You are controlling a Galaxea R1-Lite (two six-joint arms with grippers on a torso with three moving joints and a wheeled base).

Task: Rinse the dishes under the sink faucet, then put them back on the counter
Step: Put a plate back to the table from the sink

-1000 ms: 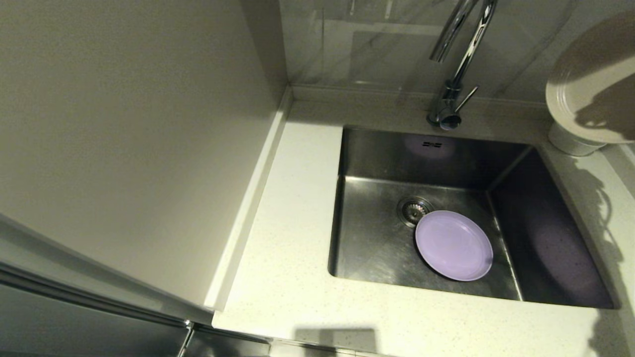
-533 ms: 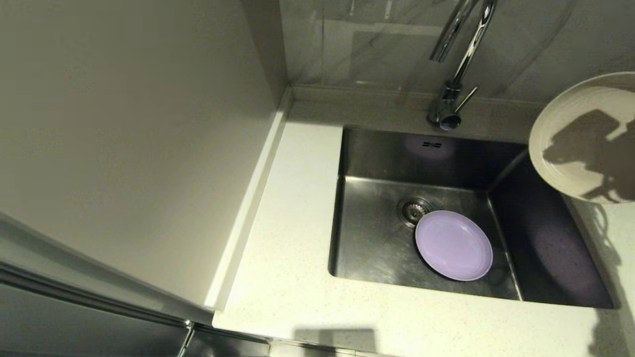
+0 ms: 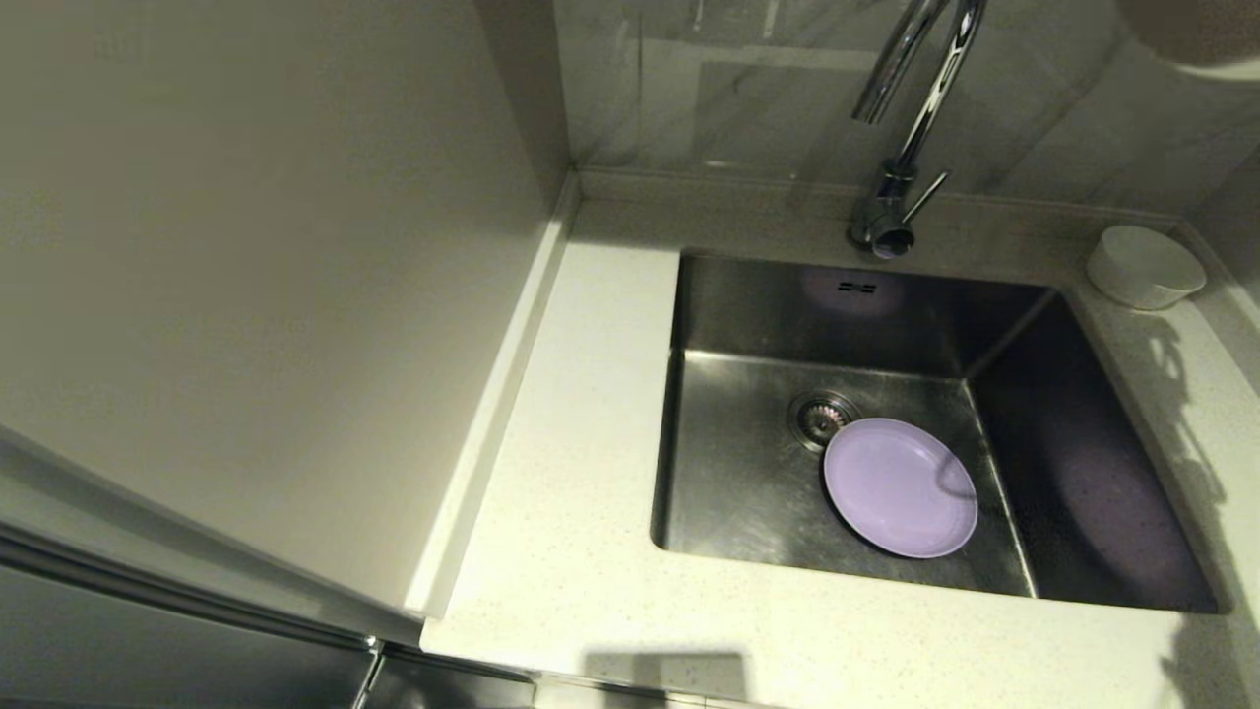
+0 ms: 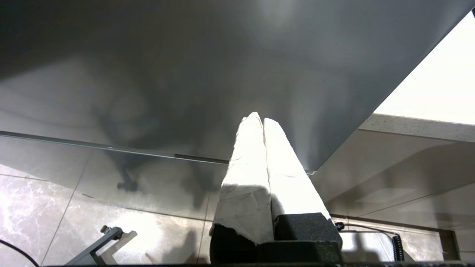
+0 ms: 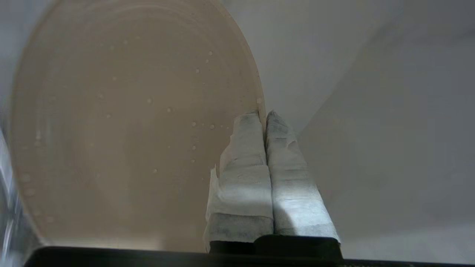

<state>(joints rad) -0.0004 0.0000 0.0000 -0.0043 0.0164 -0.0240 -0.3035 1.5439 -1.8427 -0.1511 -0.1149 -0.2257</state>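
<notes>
My right gripper (image 5: 265, 114) is shut on the rim of the cream plate (image 5: 130, 126), which is wet with droplets and held up on edge. In the head view only an edge of the cream plate (image 3: 1196, 44) shows, in the top right corner. The lilac plate (image 3: 901, 487) lies flat in the sink (image 3: 738, 473), beside the drain strainer (image 3: 819, 418). The white bowl (image 3: 1147, 266) stands on the counter (image 3: 581, 492) at the sink's back right corner. The faucet (image 3: 911, 108) rises behind the sink. My left gripper (image 4: 259, 119) is shut and empty, parked above counter level.
A wall panel (image 3: 266, 295) runs along the counter's left side, and a tiled wall stands behind the faucet. The faucet's thin lever (image 3: 928, 194) sticks out to the right. A narrow strip of counter (image 3: 1201, 394) lies right of the sink.
The cream plate dipped from above the bowl towards the sink's right edge, then rose up and away to the top right corner. The white bowl is now uncovered.
</notes>
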